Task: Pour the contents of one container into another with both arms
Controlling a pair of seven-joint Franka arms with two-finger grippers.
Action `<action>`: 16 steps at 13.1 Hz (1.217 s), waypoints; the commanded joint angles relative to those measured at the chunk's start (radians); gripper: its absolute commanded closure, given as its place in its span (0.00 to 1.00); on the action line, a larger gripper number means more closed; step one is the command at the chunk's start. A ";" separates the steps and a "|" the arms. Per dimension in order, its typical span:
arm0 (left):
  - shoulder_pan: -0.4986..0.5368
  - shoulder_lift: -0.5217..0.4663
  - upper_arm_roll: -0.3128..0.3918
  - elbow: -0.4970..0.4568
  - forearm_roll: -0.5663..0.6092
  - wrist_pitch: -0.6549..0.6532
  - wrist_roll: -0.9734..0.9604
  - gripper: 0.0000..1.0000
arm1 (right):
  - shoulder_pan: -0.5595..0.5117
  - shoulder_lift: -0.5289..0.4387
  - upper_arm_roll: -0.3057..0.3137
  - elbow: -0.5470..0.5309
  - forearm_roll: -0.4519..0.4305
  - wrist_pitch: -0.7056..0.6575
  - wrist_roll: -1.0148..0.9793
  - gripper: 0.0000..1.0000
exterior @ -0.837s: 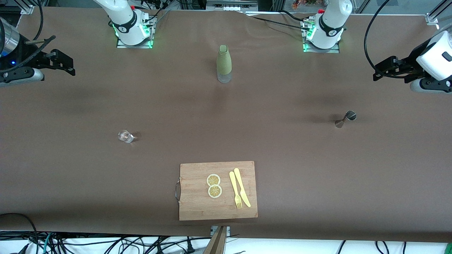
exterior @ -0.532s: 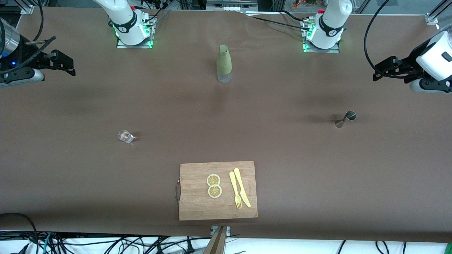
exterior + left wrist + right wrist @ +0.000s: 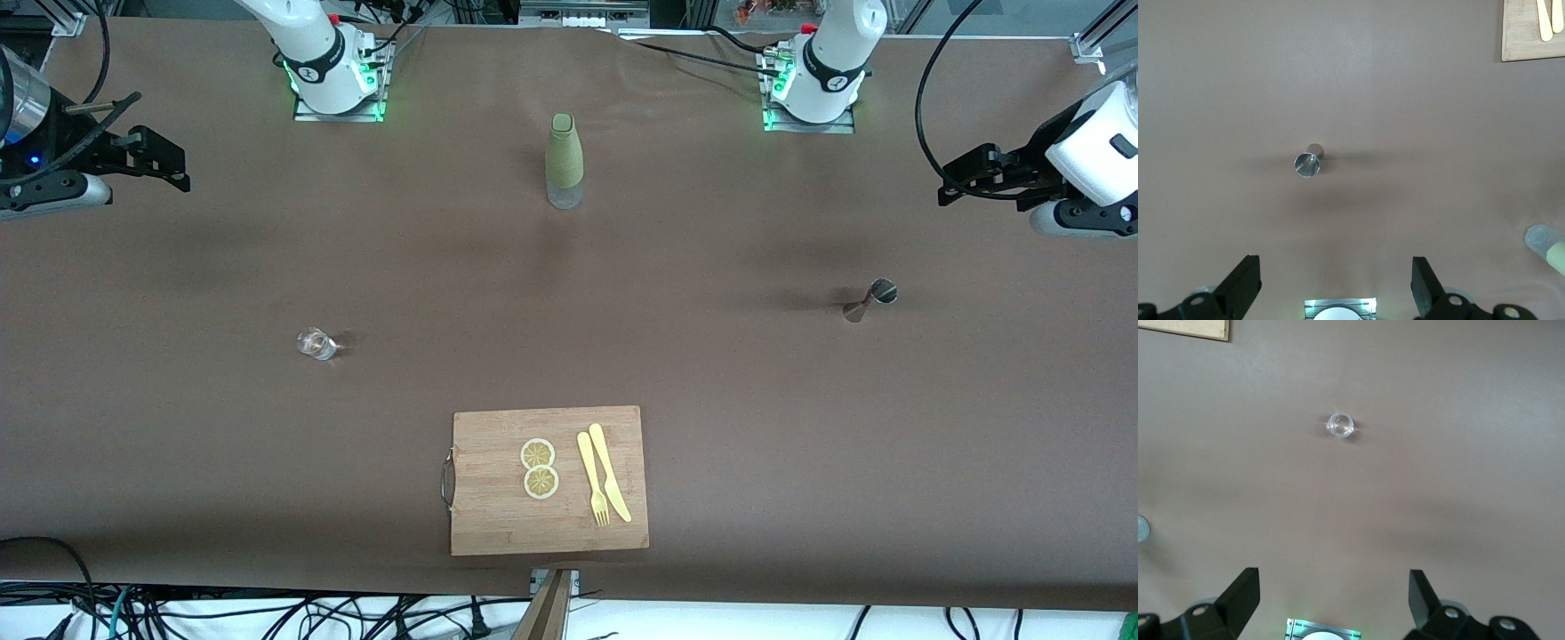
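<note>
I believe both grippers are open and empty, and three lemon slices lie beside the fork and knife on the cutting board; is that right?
Not quite: the front view shows two lemon slices, not three, beside the fork and knife on the cutting board. The left gripper and right gripper are indeed open and empty.

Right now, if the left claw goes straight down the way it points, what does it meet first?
Probably the bare brown table: the open left claw points down at it. The small steel measuring cup stands a little ahead, likely missed.
</note>
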 commanded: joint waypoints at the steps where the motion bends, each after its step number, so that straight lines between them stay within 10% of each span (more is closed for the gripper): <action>1: 0.000 0.017 0.002 0.032 -0.019 -0.007 0.016 0.00 | -0.007 0.000 0.008 0.014 0.008 -0.012 0.012 0.01; 16: 0.001 0.017 0.002 0.034 -0.020 -0.007 0.018 0.00 | -0.010 0.023 0.005 0.034 0.011 0.000 0.023 0.01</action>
